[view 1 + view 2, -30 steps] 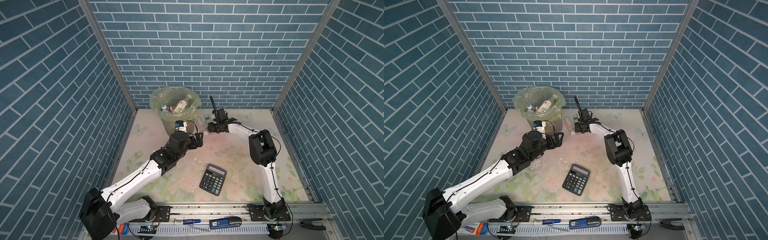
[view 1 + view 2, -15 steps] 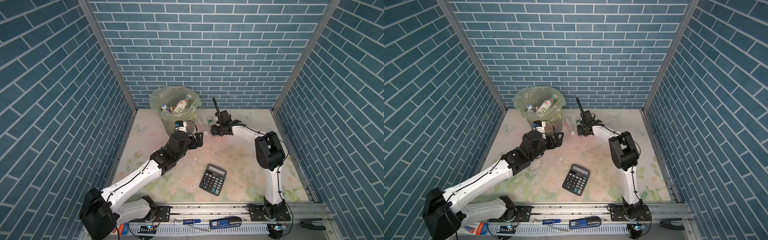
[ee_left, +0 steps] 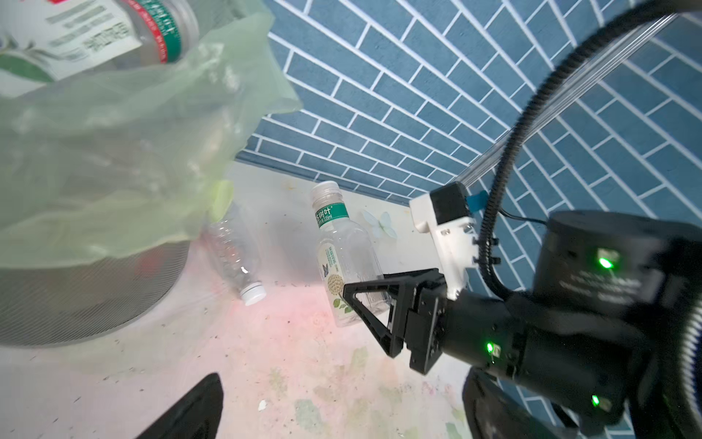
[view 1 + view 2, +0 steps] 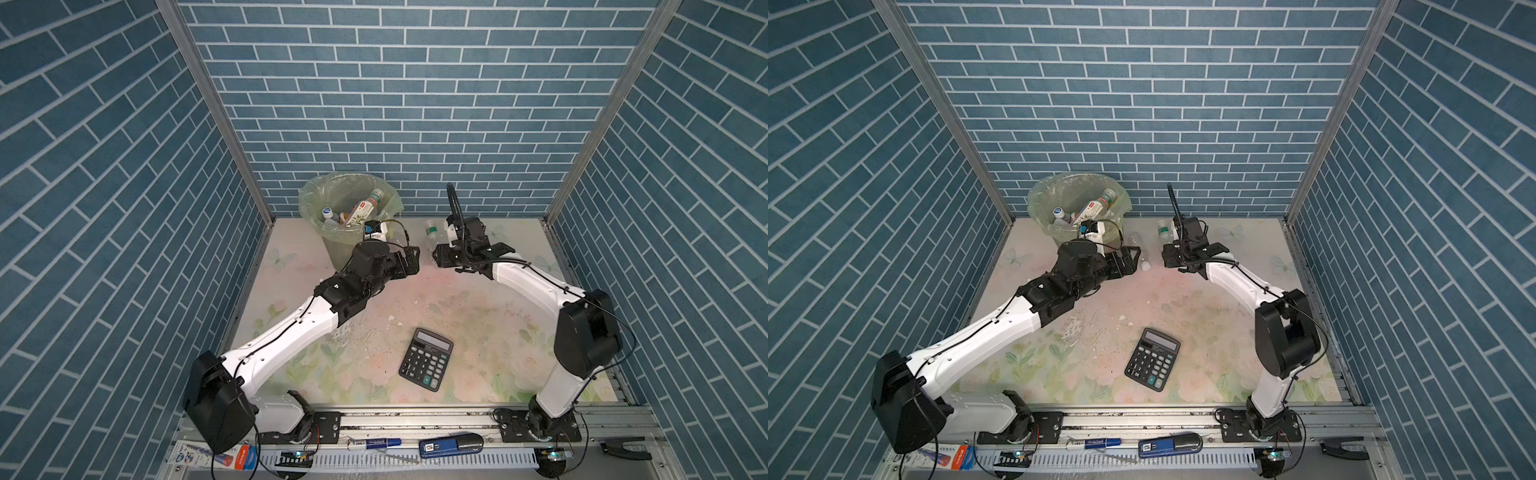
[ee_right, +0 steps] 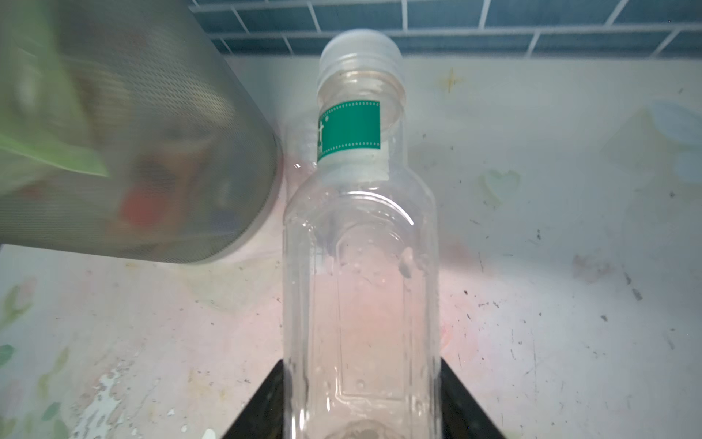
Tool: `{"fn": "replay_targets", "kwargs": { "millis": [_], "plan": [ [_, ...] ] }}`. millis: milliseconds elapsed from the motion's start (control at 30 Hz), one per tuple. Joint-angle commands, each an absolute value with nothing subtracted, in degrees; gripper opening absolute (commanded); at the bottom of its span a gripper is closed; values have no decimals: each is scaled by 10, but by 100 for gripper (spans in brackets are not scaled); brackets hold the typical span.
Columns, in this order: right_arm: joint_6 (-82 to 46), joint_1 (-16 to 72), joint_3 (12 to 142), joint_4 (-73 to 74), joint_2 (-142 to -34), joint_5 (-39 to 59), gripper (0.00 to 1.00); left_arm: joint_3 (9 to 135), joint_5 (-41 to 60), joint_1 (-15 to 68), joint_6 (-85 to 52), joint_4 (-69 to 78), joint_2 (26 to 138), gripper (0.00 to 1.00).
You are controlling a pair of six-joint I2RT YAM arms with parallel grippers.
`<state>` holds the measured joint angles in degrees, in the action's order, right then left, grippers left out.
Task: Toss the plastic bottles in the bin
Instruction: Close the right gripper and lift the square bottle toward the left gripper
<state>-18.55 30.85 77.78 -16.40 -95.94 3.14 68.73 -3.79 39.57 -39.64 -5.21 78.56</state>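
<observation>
Right hand (image 4: 438,252) clamped green-labelled bottle (image 5: 361,266) low on body, likely so neck could tip into bin (image 4: 337,249); left hand (image 4: 411,261) wide, empty.

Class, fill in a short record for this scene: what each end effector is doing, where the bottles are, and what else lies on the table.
right end effector: shut on the green-labelled bottle, gripped near its base
left end effector: open, empty, near the bin
loose bottle: clear unlabelled bottle, lying on its side at the bin's foot
inside bin: several bottles
other item: black calculator, flat on the table
</observation>
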Motion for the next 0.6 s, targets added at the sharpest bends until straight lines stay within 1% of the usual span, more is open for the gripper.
{"fn": "replay_targets", "kwargs": {
  "millis": [0,133,233,367,567],
  "plan": [
    [-168,308,736,-121,-894,47,33,747,25,364,-429,-44,828,99],
    [-166,309,706,-93,-833,84,33,817,91,346,-466,-10,887,99],
    [-165,311,686,-66,-792,100,33,878,122,338,-489,-16,933,99],
    [-162,313,676,-48,-765,126,33,943,151,337,-506,-16,983,99],
    [-156,316,656,-15,-739,155,33,995,169,337,-514,-24,1027,88]
  ]
}}
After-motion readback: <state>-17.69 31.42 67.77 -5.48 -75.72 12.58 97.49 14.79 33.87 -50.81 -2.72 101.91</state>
